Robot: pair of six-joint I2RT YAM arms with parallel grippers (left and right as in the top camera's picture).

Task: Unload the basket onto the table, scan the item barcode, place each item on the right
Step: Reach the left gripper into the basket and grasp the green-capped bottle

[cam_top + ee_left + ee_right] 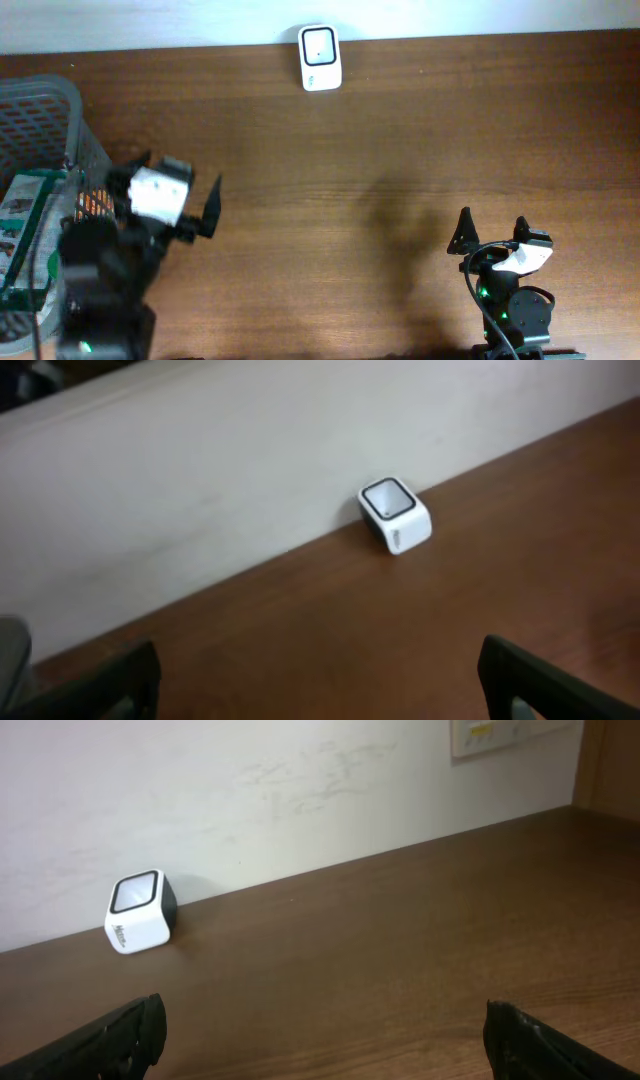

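**Pincers empty, packet unscanned**

Overhead: left pincer (165,200) and right pincer (493,232) gape empty; the green packet (22,235) lies in the mesh basket (50,105). Left wrist: barcode scanner (395,515) against the wall (250,450) (right wrist agrees). Reaching in, the left pincer could snag the mesh.

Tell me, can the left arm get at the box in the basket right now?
Probably yes. The box lies exposed in the open basket right beside the left end effector, which is open and empty, though it points away from it.
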